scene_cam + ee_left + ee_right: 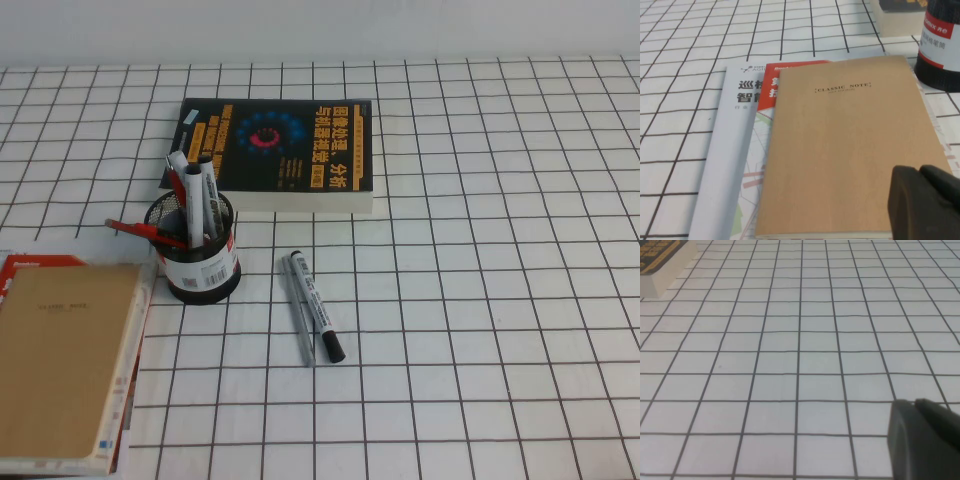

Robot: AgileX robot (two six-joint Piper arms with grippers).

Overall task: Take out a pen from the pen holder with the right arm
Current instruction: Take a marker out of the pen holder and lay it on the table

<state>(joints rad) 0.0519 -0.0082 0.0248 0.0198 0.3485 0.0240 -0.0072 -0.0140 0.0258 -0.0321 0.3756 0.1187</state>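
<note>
Pen holder (194,252), a black mesh cup with a red-and-white band, stands on the grid-patterned table (480,300) on the robot's left, just in front of a black book (280,150) lying flat. Several pens (198,200) stand tilted in it, white barrels with black tops, and a red pen (140,230) leans out over its left rim. One marker (316,308), grey-barrelled with a black cap, lies flat on the cloth just right of the holder, apart from it. A slimmer grey shape runs alongside it, and it is unclear whether that is a second pen or a shadow.

Neither arm shows in the high view. The right gripper (915,404) hangs over bare checked cloth, its wrist angled down and forward so that the squares run away towards a corner of the black book (660,262). Its jaws are pressed together and grip nothing. No pen or holder appears in its wrist view.

The left gripper (919,172) hangs over a brown notebook (850,145) marked "CLASSIC NOTE", which lies on a red-and-white booklet (771,87) and a white leaflet (735,125) in front of the holder. Its fingers meet with only a seam between them, holding nothing.
</note>
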